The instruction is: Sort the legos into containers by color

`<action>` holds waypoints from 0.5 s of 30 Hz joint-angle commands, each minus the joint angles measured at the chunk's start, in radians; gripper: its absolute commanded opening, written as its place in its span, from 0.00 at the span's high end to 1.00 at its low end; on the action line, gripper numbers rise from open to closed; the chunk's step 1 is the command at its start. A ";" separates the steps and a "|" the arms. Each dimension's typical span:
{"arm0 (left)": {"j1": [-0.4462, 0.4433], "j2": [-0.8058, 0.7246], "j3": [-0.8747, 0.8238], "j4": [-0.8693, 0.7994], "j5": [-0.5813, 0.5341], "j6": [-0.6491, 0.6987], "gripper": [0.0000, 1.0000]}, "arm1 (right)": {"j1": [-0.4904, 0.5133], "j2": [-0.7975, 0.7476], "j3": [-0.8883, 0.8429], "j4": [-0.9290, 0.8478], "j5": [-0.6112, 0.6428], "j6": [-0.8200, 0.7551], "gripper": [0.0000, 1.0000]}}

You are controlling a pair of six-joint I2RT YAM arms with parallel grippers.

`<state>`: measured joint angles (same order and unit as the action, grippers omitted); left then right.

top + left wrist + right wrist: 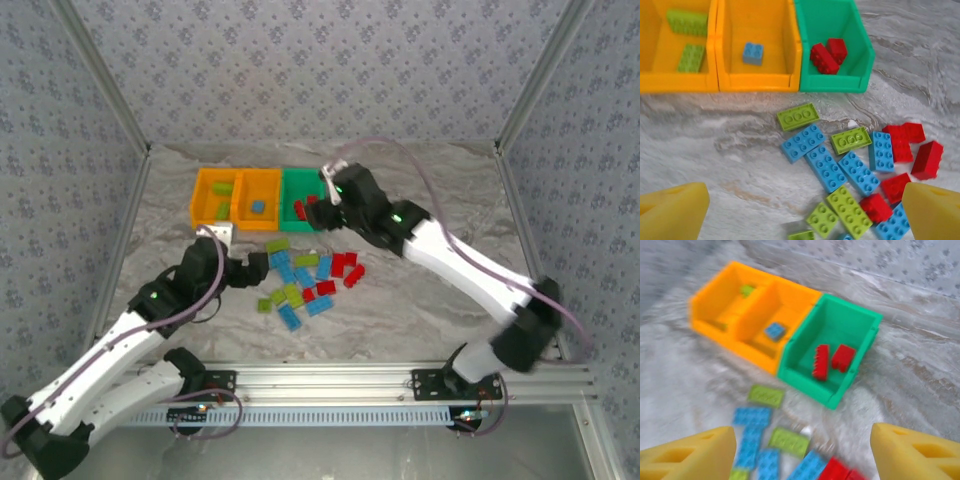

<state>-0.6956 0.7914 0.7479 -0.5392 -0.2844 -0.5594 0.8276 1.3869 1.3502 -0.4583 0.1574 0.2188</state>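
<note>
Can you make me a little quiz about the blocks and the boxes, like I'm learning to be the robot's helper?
1. True or false: the green bin holds only blue bricks.
2. How many bricks lie in the middle orange bin?
3. Which colour is in the left orange bin? A red, B lime green, C light blue.
Key: 1 false, it holds two red bricks. 2 one, a blue brick. 3 B.

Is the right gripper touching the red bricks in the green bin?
Apart. Right wrist view: the right gripper hangs open, and the red bricks lie in the green bin beyond its fingertips.
</note>
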 commanded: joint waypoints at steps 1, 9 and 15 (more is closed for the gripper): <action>0.006 0.105 0.001 0.057 -0.049 -0.356 0.01 | 0.076 -0.178 -0.144 -0.077 -0.047 0.030 0.16; 0.006 0.627 0.252 -0.031 0.004 -0.473 0.01 | 0.139 -0.420 -0.356 -0.136 -0.049 0.174 0.00; 0.024 0.844 0.339 0.024 0.016 -0.468 0.01 | 0.140 -0.430 -0.370 -0.189 0.029 0.181 0.00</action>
<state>-0.6888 1.5856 1.0492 -0.5182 -0.2844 -1.0008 0.9611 0.9749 0.9764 -0.6098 0.1421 0.3710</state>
